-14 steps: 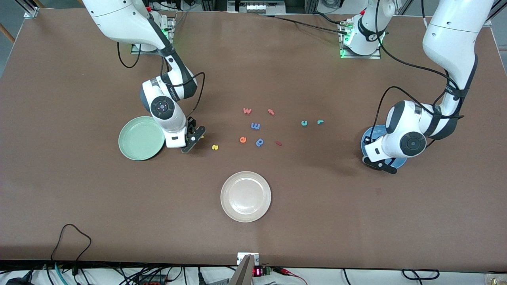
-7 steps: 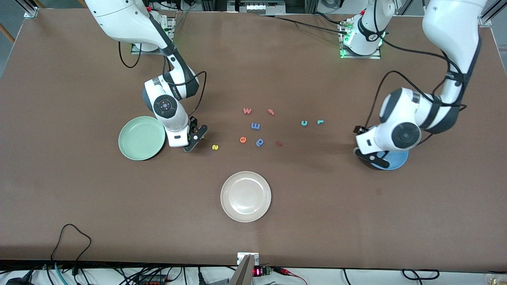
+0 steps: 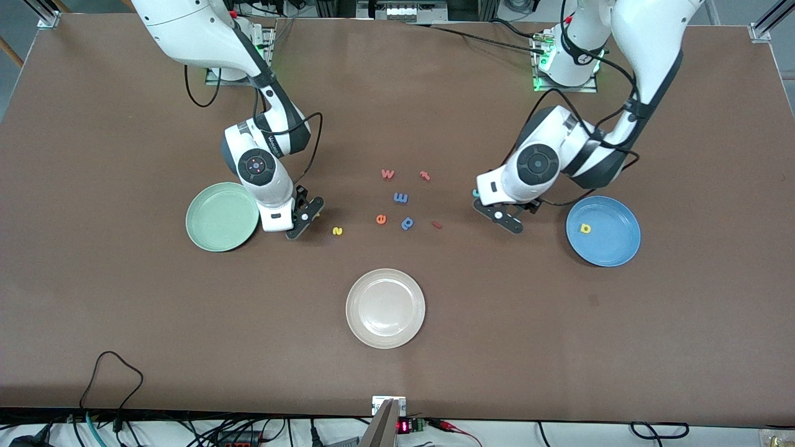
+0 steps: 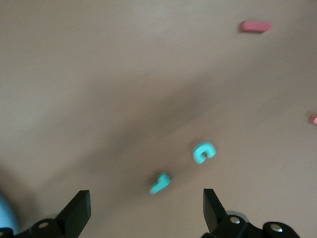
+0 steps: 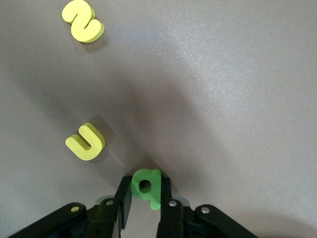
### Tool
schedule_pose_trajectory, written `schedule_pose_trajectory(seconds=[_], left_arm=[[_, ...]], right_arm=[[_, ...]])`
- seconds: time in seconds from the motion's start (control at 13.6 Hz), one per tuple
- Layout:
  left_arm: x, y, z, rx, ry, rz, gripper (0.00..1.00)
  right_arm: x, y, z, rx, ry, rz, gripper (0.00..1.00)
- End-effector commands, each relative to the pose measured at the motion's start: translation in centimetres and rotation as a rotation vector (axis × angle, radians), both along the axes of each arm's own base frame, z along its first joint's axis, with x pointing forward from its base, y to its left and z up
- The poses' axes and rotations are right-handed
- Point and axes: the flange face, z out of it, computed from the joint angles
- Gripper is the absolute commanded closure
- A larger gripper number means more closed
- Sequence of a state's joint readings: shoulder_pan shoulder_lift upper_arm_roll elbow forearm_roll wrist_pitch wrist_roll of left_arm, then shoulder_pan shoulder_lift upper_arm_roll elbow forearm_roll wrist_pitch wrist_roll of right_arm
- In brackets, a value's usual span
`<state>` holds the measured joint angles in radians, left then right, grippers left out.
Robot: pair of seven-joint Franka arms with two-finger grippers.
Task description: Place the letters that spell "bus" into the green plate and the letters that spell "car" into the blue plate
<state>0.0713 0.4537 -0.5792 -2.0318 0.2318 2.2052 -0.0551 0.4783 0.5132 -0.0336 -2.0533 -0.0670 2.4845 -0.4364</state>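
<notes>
Two grippers are at work over the brown table, and clock hours here are read on the front view with twelve toward the robots' bases; the right gripper (image 5: 144,191) sits low at about three o'clock of the round pale mint-green plate (image 3: 222,216), just beside its rim, with its fingers pinched narrow on the small green foam letter b (image 5: 145,188); the plate itself holds no letters; the yellow foam letter u (image 5: 85,142) lies on the table just beside that gripper, and the yellow foam letter s (image 3: 337,231) lies near it at about four o'clock.

The left gripper (image 4: 144,208) hangs with its fingers spread wide, holding nothing, over the small teal foam letter c (image 4: 203,151) and the small teal foam letter r (image 4: 160,182), which lie close together on the table; the round bright blue plate (image 3: 615,239) lies at about four o'clock of this gripper, near it, and holds the yellow foam letter a (image 3: 585,228).

Between the two grippers lie a red w (image 3: 387,174), a red t (image 3: 425,176), a blue m (image 3: 400,198), an orange e (image 3: 381,219), a blue p-shaped letter (image 3: 407,223) and a small red piece (image 3: 436,225); the round white plate (image 3: 385,308) lies at six o'clock of this cluster, well apart.
</notes>
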Motion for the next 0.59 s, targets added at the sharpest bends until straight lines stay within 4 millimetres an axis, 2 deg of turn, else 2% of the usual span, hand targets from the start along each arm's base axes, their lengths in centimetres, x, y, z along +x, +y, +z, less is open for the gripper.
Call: schedule_pose_trajectory(seconds=[0.0, 0.15, 0.22, 0.3, 0.52], left_arm=[[-2.7, -1.5, -2.5, -0.073, -0.066, -0.043, 0.0], [-3.3, -2.0, -3.0, -0.073, -0.059, -0.058, 0.0], [-4.0, -3.1, -3.4, -0.075, -0.055, -0.081, 0.0], [-4.7, -3.8, -4.1, -0.06, -0.055, -0.111, 0.0], [-5.1, -3.4, -6.0, -0.042, -0.088, -0.113, 0.0]], right_arm=[[-0.1, 0.3, 0.1, 0.005, -0.01, 0.005, 0.95], [0.7, -0.2, 2.0, 0.017, -0.035, -0.01, 0.96], [1.6, -1.5, 3.9, 0.027, -0.059, -0.031, 0.98], [2.5, -3.5, 5.6, 0.026, -0.061, -0.071, 0.99], [4.0, -10.8, 8.9, 0.003, -0.023, -0.207, 0.98]])
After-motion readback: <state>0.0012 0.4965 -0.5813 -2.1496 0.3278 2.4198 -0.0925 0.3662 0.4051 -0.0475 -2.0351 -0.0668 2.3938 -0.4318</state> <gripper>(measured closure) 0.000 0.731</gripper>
